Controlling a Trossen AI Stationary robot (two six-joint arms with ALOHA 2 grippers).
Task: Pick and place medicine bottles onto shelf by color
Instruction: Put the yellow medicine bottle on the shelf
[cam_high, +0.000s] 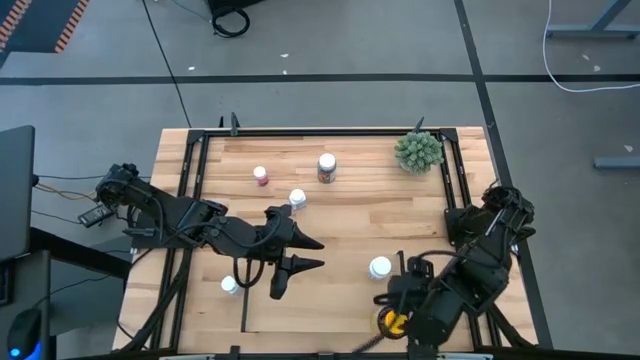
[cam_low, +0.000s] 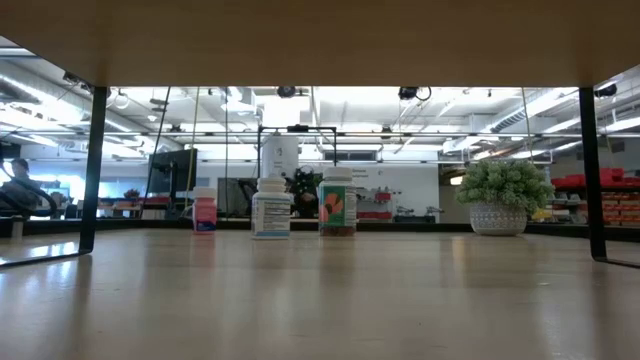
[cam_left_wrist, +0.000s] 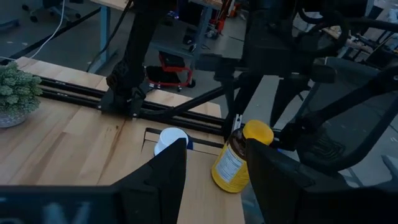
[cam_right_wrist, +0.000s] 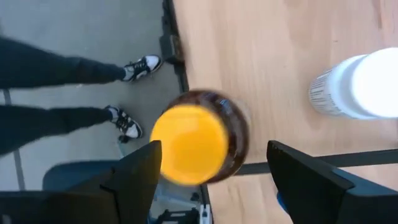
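Amber bottle (cam_right_wrist: 198, 144) stands near a white-capped bottle (cam_right_wrist: 356, 85).

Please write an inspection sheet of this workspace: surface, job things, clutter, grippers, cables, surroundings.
Surface: light wood table in black rails.
Job's things: reddish bottle, two white-capped bottles near the far side; white-capped ones at and; amber bottle with yellow cap at the near edge.
Clutter: potted plant.
Grippers: left gripper open, empty, mid-table; right gripper open around the amber bottle, fingers clear of it.
Cables: white cable on the floor.
Surroundings: a person's legs beside the table.
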